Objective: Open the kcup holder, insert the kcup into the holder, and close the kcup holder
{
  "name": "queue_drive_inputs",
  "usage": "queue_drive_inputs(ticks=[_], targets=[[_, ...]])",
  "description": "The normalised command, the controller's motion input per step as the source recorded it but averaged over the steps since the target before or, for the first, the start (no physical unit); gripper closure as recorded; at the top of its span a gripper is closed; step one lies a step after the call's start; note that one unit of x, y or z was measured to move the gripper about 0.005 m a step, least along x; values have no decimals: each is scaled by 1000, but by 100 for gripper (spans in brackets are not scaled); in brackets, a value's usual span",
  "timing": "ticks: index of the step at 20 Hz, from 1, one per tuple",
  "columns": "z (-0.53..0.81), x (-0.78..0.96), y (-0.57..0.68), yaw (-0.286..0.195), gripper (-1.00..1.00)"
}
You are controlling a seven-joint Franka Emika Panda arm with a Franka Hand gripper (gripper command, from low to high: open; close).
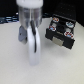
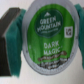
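Worktop (image 1: 12,60), pale and bare, carries the black boxy kcup holder (image 1: 61,34) near its far right edge, drawer apparently open showing round slots. Nearer the middle, the white gripper (image 1: 31,42) hangs closed on the green-lidded kcup (image 2: 50,31). Judging by this, carrying the pod level over a free slot before releasing seems wise.

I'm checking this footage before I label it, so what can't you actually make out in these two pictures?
- Exterior view: the gripper is motion-blurred, so its fingers and anything they hold cannot be made out.
- Exterior view: the kcup holder is too small and soft to count pod slots or read labels.
- Wrist view: the kcup fills the middle of the picture, hiding part of the table below; its fine print is too blurred to read.
- Wrist view: one finger is cut off by the edge.
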Motion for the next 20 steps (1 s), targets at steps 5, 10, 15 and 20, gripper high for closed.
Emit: queue_drive_inputs(ticks=[5, 10, 15, 20], targets=[[782, 90, 449, 9, 100], [620, 28, 541, 23, 100], [390, -129, 537, 61, 100], [353, -138, 566, 46, 100]])
